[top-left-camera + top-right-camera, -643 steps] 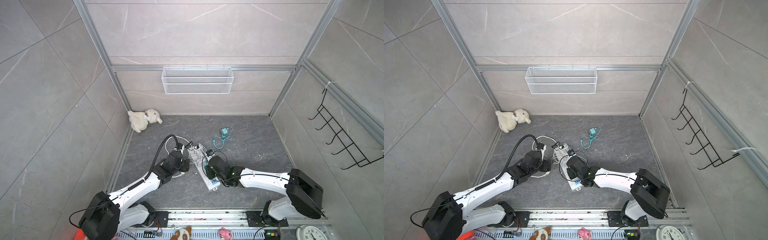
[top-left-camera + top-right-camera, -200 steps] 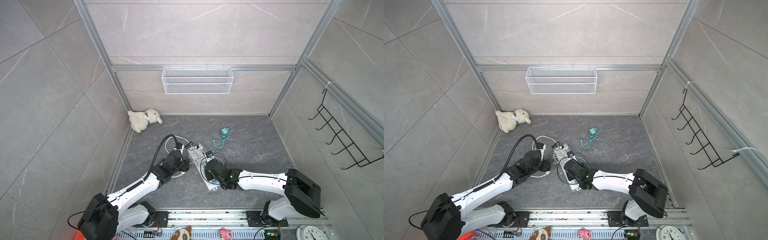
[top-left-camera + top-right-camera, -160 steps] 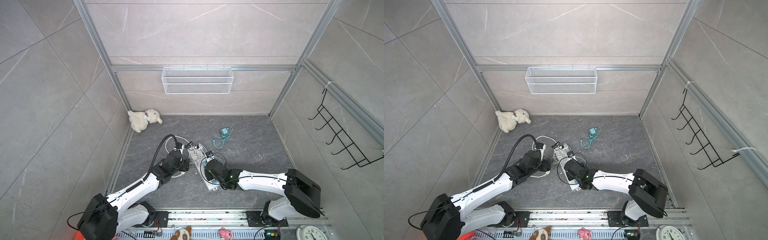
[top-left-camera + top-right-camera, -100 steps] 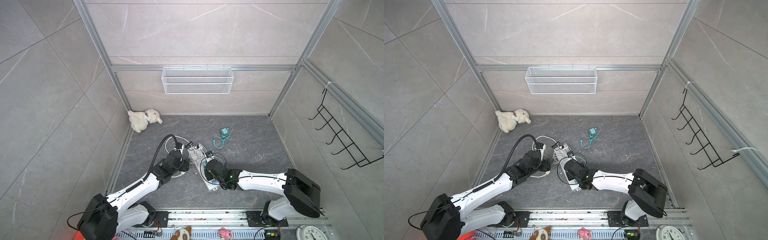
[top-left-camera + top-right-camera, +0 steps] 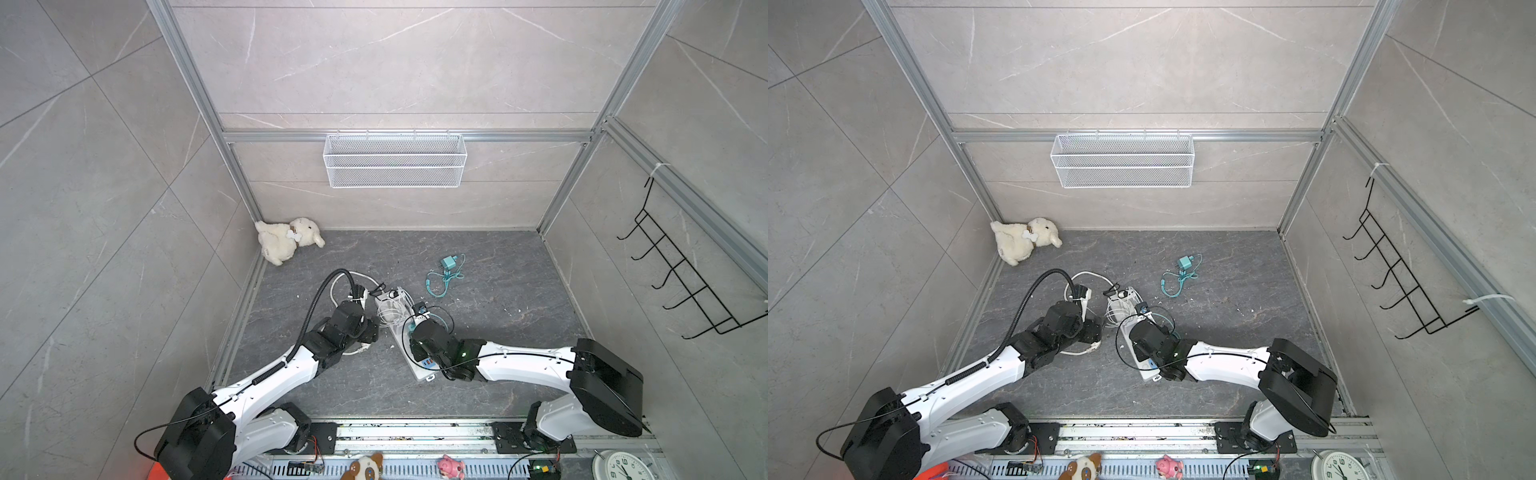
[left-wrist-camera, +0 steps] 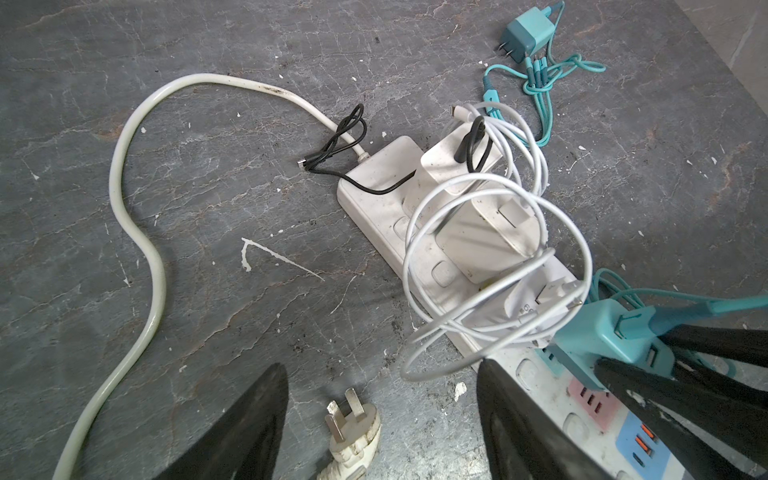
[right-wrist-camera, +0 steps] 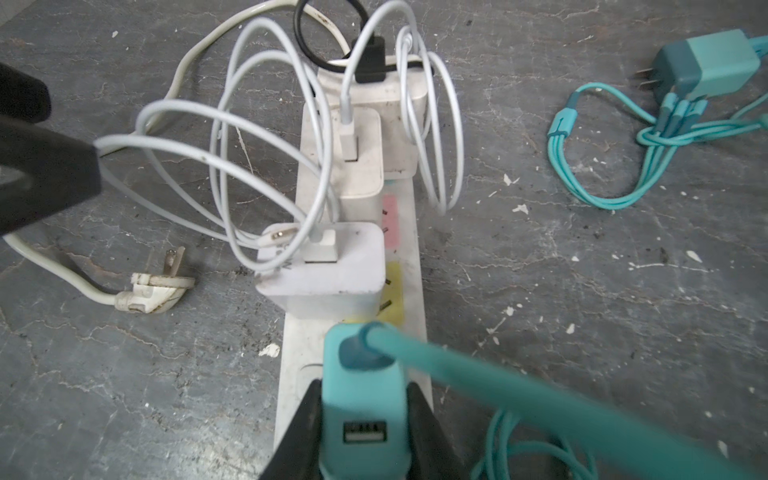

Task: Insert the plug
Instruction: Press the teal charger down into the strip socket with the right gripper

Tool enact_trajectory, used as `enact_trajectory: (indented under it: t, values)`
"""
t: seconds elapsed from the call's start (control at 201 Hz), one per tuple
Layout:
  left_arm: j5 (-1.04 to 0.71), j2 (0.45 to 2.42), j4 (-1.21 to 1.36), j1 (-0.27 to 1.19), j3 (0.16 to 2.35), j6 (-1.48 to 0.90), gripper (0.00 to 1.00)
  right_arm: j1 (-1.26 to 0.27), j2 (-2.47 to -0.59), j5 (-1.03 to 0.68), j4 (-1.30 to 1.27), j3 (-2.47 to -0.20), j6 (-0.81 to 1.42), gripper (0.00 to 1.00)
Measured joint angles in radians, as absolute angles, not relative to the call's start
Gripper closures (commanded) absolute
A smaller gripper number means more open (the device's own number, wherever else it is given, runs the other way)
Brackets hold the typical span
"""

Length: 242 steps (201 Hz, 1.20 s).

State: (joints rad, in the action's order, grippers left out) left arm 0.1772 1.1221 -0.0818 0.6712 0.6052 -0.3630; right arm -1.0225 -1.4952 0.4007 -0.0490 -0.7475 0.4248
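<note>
— Rail (image 5: 415,432) along the front edge, white clock (image 5: 623,467) and two small toys (image 5: 365,469) tucked below it; what's the ground like?
— Dark grey stone-look floor (image 5: 498,291), chipped and flecked white, pale marbled panels (image 5: 374,62) closing it in on three sides
— And the action?
— Right gripper (image 7: 365,415) has its jaws pinched on the teal plug (image 7: 361,374), a black finger on each flank, holding it at the near half of the white power strip (image 7: 299,353), just beside the three white chargers (image 7: 324,270) seated there
— Left side?
— Left gripper (image 6: 382,368) hangs spread with nothing in it, just beside the strip, a loose white three-pin plug (image 6: 353,428) on the floor under the gap
— Is the teal one in?
— Can't tell: its prongs are hidden beneath its own body, and in both top views the right arm (image 5: 519,365) covers it; where the looped white cables (image 6: 534,166) meet the left finger is a blur too
— Farther out?
— Second teal charger (image 5: 448,263) with its bundled cable lies well apart beyond the strip, plush dog (image 5: 286,243) slumps in the back left corner, wire basket (image 5: 395,162) on the back wall, black hook rack (image 5: 681,282) on the right wall
</note>
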Motion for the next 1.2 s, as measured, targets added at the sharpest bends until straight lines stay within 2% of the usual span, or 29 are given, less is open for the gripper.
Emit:
enact_trajectory:
  t: [1.205]
  values:
    - [0.178, 1.102, -0.081, 0.671, 0.594, -0.362, 0.26, -1.023, -1.532, 0.404, -0.095, -0.746, 0.423, 0.97]
